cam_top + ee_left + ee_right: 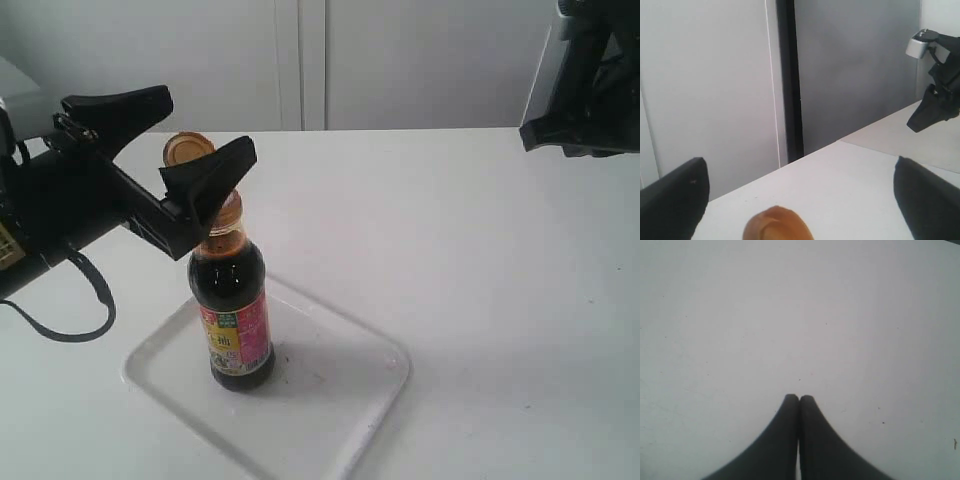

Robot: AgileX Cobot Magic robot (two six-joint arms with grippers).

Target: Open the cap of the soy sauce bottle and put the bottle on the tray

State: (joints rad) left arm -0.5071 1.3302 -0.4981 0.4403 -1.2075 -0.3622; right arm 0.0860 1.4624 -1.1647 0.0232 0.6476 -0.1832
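The soy sauce bottle (232, 310) stands upright on the left part of the white tray (340, 392). Its orange-gold cap (188, 148) is flipped open and tilted back from the collar (229, 211). My left gripper (207, 122) is open, with one black finger behind the cap and the other in front of the neck; neither grips anything. In the left wrist view the cap (777, 226) shows low between the wide-apart fingers of the left gripper (800, 200). Far off at the upper right, my right gripper (560, 130) hangs over bare table, shut and holding nothing (799, 399).
The white table (470, 280) stretches to the right of the tray. A grey wall with a vertical seam (301, 60) stands behind it. A black cable (70, 320) loops under the left arm.
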